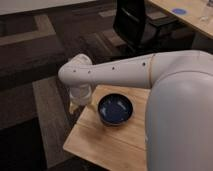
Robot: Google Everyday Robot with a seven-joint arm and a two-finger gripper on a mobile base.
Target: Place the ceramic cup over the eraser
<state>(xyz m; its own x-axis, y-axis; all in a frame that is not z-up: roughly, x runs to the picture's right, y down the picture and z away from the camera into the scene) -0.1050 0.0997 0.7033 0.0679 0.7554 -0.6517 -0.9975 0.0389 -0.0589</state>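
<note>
The ceramic cup (75,106) cannot be made out. The gripper (80,96) hangs left of the dark blue bowl, pointing down. The eraser is hidden from view.

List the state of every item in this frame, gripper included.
gripper: pointing down over the table's left corner, left of the bowl.
blue bowl: upright, looks empty, resting on the table.
table: wooden, bearing the bowl.
office chair: unoccupied, beyond the table.
ceramic cup: cannot be made out.
eraser: cannot be made out.
</note>
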